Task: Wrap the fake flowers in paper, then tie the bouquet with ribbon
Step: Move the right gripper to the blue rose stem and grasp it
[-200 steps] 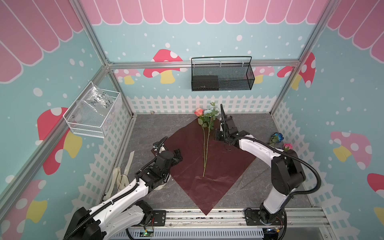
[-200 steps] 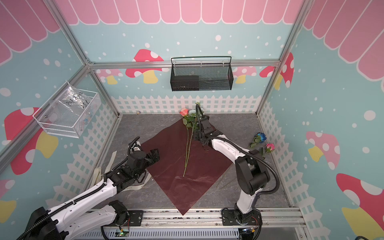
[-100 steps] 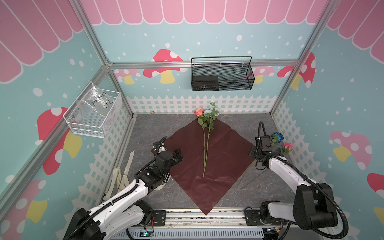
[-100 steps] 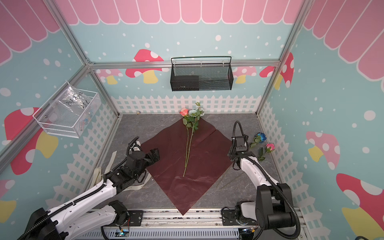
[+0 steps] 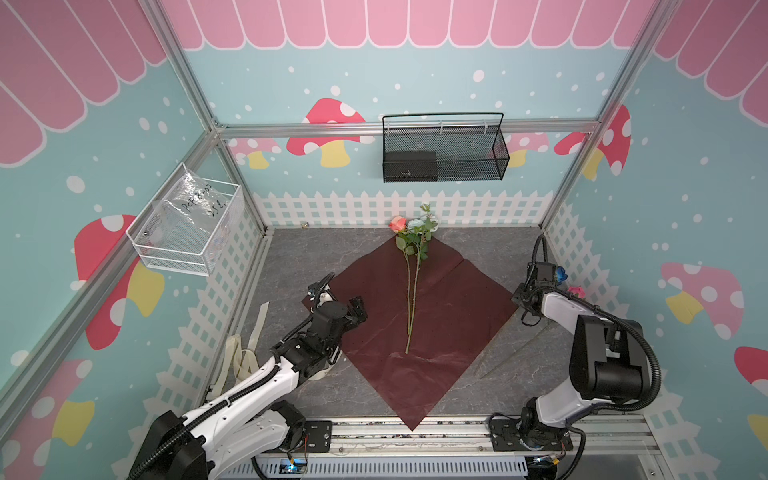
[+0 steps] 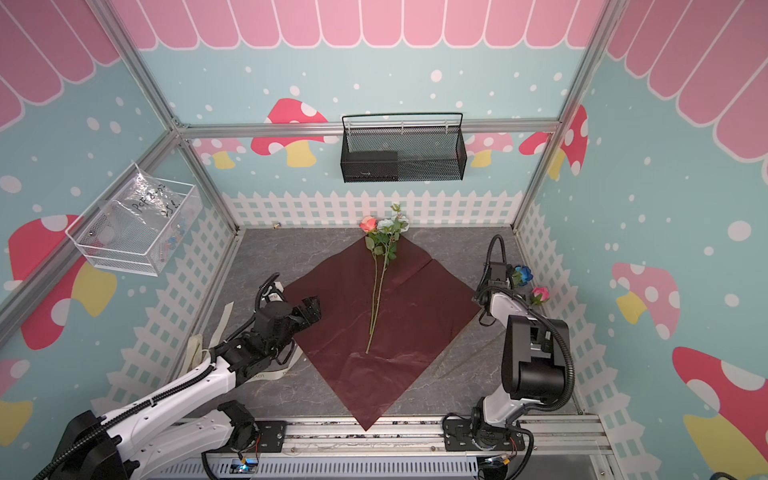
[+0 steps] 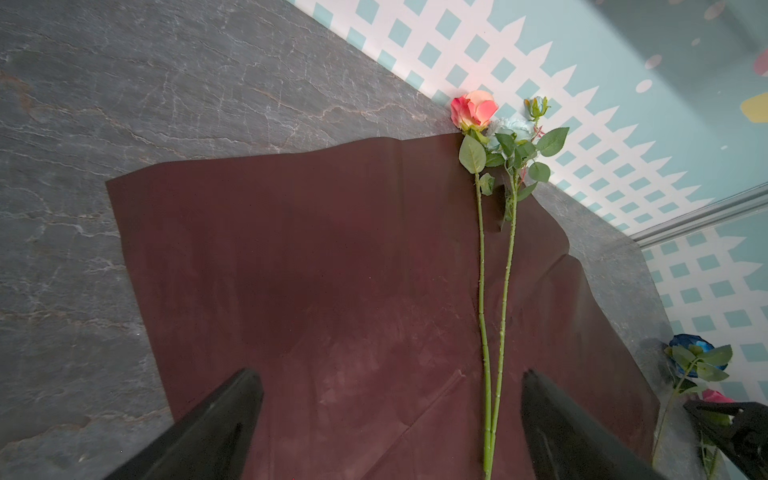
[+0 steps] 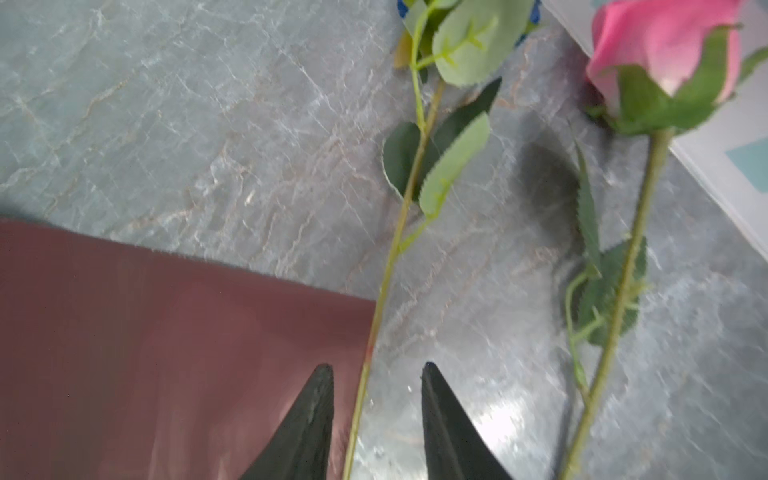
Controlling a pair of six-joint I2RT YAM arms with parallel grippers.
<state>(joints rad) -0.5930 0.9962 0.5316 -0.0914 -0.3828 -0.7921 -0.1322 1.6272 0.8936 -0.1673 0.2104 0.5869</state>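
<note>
Right wrist view, blue rose stem (image 8: 399, 232): running between the right gripper's (image 8: 377, 365) parted fingers, unclamped, along the red wrapping paper's (image 8: 166, 332) edge.
Pink rose (image 8: 660, 50): lying just beside, on bare table.
Salmon rose (image 7: 473, 109), pale cluster (image 7: 509, 129): lying across the paper.
Left gripper (image 7: 388, 374): hovering over the paper, fingers wide apart, holding nothing.
Table (image 5: 311, 257): grey marbled, sitting inside mushroom-printed walls (image 5: 685, 208).

We've got the L arm (image 5: 249, 386) stretched low from near-left twd centre, left gripper (image 5: 358, 309) w/ jaws spread wide, while the R arm (image 5: 561, 307) folds elbow-high at near-right, forearm reaching far-right, right gripper (image 8: 376, 368) angled downward, jaws partly apart, clamping nothing.
</note>
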